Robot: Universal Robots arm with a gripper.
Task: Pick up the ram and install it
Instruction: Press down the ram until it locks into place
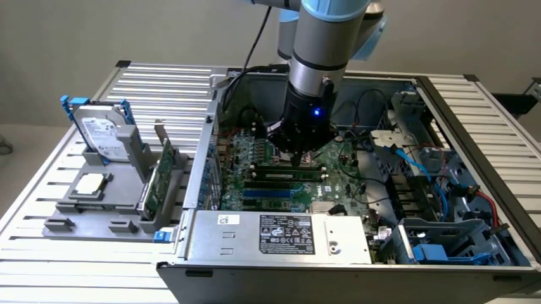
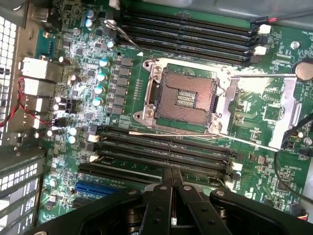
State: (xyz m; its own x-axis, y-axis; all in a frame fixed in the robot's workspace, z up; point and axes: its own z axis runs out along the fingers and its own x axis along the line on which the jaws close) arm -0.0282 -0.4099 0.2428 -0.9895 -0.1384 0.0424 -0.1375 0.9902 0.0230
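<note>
Green and thin, the ram (image 1: 286,166) lies along a black slot (image 2: 161,164) on the motherboard (image 1: 334,183), seemingly seated, though I can't confirm the latches. My pincer (image 2: 172,182) is fully shut, empty, tips pressing the stick's top edge, at twelve o'clock from the silver power supply (image 1: 275,237).

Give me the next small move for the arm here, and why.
Probably a short, straight push down. The shut fingers sit over the slots beside the CPU socket, and a green stick, apparently the ram, lies along one slot right under them. Whether it is fully seated cannot be told, so keep the push small.
</note>
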